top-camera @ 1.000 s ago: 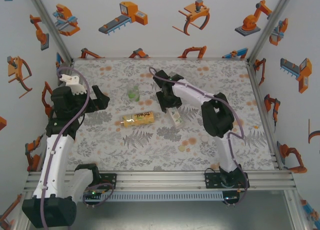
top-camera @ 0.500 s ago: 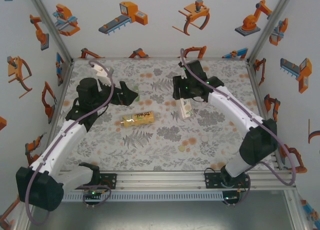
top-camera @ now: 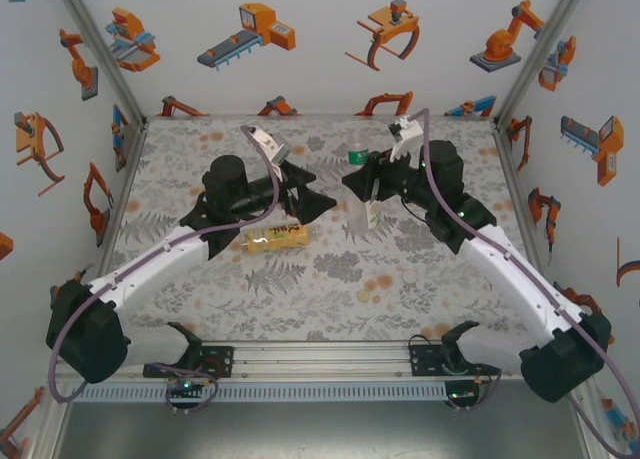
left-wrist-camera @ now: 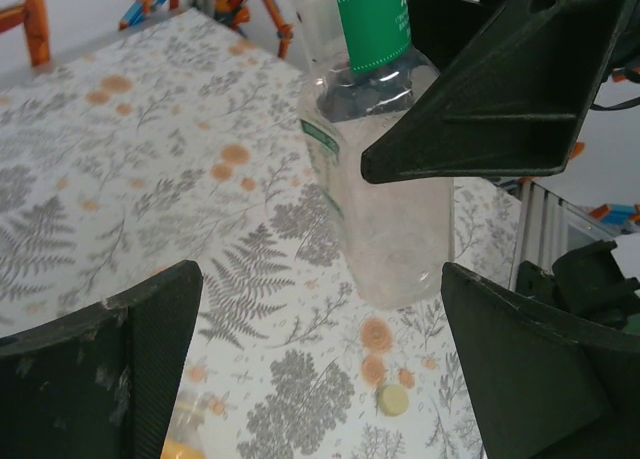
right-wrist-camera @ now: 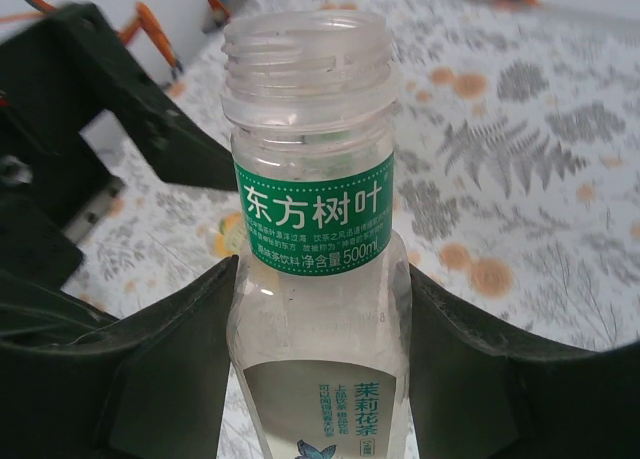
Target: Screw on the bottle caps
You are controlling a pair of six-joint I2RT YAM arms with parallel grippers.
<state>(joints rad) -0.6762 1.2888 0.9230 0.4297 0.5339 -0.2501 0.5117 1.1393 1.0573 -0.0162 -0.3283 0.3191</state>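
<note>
Caps come first from the near edge: a pale yellow-green cap lies flat on the fern-printed table, loose and well apart from both arms. Behind it, left of centre, the yellow-labelled bottle lies on its side, its right end just beside the left gripper. That gripper hangs over the middle of the table with its jaws spread wide and nothing between them; in the left wrist view its two dark fingers frame open table, with the foot of the slim bottle just beyond them. The slim clear bottle is held upright just right of centre, its base well clear of the table. The right gripper has it clamped at mid-body, one finger pressed against each side below the green band. The threaded neck is bare, with no cap on it. The two grippers face each other, near but not touching.
</note>
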